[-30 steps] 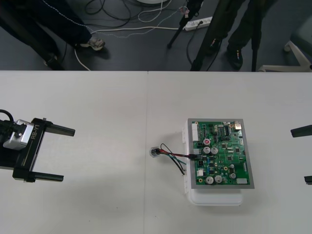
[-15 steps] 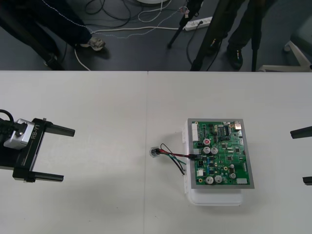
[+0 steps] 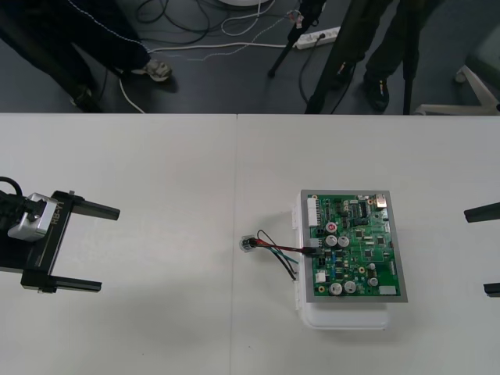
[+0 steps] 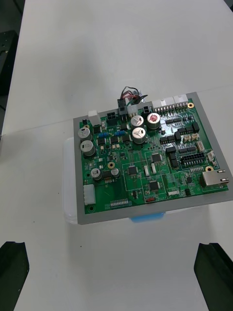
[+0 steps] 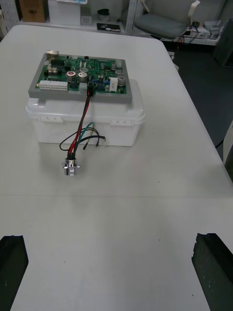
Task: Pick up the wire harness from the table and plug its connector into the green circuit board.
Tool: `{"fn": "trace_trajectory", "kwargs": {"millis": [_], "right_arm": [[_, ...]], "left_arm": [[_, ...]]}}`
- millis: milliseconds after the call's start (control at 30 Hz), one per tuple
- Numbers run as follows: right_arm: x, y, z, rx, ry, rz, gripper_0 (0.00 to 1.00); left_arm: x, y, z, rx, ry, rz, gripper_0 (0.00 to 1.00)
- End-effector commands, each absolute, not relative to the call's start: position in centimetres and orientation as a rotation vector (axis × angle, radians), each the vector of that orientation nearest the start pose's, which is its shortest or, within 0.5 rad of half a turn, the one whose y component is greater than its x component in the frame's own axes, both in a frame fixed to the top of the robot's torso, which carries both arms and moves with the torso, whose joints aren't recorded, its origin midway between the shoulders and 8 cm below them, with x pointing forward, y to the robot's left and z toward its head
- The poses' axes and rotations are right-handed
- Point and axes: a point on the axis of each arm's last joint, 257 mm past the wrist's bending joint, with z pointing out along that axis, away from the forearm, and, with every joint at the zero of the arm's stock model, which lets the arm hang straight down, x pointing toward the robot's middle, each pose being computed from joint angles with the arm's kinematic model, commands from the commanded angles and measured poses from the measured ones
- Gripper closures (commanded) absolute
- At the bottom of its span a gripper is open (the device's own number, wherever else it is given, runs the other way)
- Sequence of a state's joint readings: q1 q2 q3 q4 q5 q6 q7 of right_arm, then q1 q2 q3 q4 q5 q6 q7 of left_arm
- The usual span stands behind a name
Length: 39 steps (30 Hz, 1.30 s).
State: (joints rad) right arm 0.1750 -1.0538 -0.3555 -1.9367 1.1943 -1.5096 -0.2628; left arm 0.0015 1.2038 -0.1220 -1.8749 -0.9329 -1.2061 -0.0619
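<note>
Shows the wire harness (image 3: 273, 251) lying off the left edge of the green circuit board (image 3: 355, 242), with the small black plug (image 5: 89, 91) apparently seated in a connector on that edge and the round metal socket (image 3: 248, 244) resting on the worktop (image 3: 156, 156) near the white base (image 3: 344, 316). Catches the left pincer (image 3: 109, 248) released and spread wide at the left side, well apart from the harness. Finds the right pincer (image 3: 475, 251) likewise released at the right edge. Judged light and limp, with thin wires likely to bend, slip and strain at the plug. Best taken by the stiff socket flange or the plug body, never by the loops. Offers a plain, flat, pale surface, with open room on every side of the board.
</note>
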Motion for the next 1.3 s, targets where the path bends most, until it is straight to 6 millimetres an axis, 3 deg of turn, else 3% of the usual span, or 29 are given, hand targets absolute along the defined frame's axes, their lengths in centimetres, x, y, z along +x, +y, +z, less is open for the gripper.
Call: {"fn": "trace_trajectory", "kwargs": {"millis": [33, 600, 1300], "right_arm": [[29.0, -26.9, -14.2, -1.662, 1.627, 0.562, 0.00], [28.7, -24.8, -14.4, -1.614, 1.550, 0.621, 0.00], [28.8, -25.2, -15.1, -1.585, 1.578, 0.644, 0.00]], "left_arm": [[30.5, 20.1, -15.4, 1.629, 1.435, -0.721, 0.00], [30.5, 20.1, -15.4, 1.629, 1.435, -0.721, 0.00], [30.5, 20.1, -15.4, 1.629, 1.435, -0.721, 0.00]]}}
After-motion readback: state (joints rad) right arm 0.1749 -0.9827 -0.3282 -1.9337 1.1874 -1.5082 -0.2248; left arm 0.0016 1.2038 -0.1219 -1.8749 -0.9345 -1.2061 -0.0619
